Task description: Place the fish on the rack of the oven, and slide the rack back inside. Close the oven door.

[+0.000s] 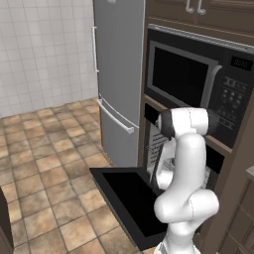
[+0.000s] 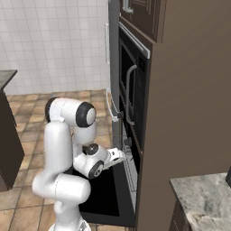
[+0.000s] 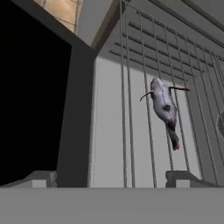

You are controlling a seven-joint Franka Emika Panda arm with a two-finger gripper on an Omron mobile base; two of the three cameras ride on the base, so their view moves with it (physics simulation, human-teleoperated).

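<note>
**Fish on the rack, oven door down flat**

Right in front of me the white arm (image 1: 186,163) bends over from its base, elbow up high and hand dipping low toward the oven (image 1: 156,149). Its gripper (image 2: 121,154) points at the oven opening in the right base view, just above the dropped door. From the hand camera the two finger tips (image 3: 186,177) stand well apart at the bottom, one at each side, and there's nothing between them, so the jaws are wide and empty.

Below the hand, the oven door (image 1: 131,198) lies open and flat, its black glass facing up over the tiled floor (image 1: 44,163).

Just beyond the tips, there's the rack (image 3: 135,131), thin silver bars running away from the hand. And there's the fish (image 3: 164,108), lying on those bars, pale grey body, dark tail end pointing back toward the fingers, clear of both tips. Whether the rack is pushed fully in, I can't tell from here.

Past it, the slotted grey oven wall (image 3: 153,48). Higher up sits the black microwave (image 1: 198,84) with its keypad, and to the left of the cabinet stands the grey fridge (image 1: 116,64), white wall tiles (image 1: 44,49) behind.
</note>
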